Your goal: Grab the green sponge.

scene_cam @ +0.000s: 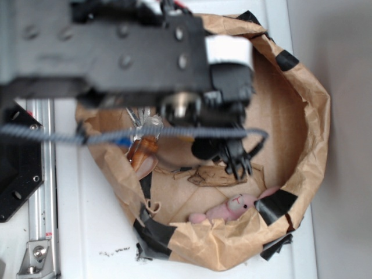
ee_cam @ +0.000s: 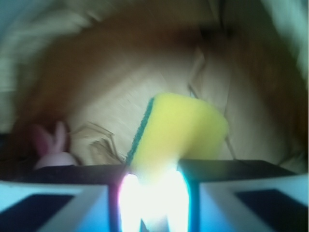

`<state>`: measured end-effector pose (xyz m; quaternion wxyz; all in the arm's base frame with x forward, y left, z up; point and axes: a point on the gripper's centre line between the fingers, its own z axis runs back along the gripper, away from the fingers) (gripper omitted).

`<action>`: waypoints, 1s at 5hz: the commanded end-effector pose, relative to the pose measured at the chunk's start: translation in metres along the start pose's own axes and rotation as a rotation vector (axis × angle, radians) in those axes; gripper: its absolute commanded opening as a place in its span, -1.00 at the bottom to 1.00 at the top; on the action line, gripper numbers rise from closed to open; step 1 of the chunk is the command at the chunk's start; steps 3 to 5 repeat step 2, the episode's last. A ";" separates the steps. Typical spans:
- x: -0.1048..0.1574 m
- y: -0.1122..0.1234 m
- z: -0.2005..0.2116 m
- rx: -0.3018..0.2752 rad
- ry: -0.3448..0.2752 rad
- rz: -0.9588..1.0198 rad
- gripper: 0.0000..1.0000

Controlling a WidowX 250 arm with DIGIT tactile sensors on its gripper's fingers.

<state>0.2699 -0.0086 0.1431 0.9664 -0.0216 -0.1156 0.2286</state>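
The green sponge (ee_cam: 178, 133) is bright yellow foam with a dark green edge on its left side. In the wrist view it fills the middle and its near end sits squeezed between the two dark fingers (ee_cam: 72, 171) of my gripper (ee_cam: 154, 174), which is shut on it. Glare washes out the part between the jaws. In the exterior view the gripper (scene_cam: 237, 165) points down inside the brown paper basin (scene_cam: 311, 139), and the arm hides the sponge there.
The basin's rim is patched with black tape (scene_cam: 278, 204). A pink plush toy (scene_cam: 232, 208) lies against its near wall and also shows as the plush (ee_cam: 50, 145) at the left of the wrist view. An orange-tan seashell (scene_cam: 142, 150) rests by the left wall. A grey cable (scene_cam: 116, 135) crosses the basin.
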 end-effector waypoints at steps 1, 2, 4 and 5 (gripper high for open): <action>0.009 0.000 0.020 -0.034 -0.036 -0.098 -1.00; 0.006 -0.001 0.020 -0.004 -0.075 -0.110 -1.00; 0.006 -0.001 0.020 -0.004 -0.075 -0.110 -1.00; 0.006 -0.001 0.020 -0.004 -0.075 -0.110 -1.00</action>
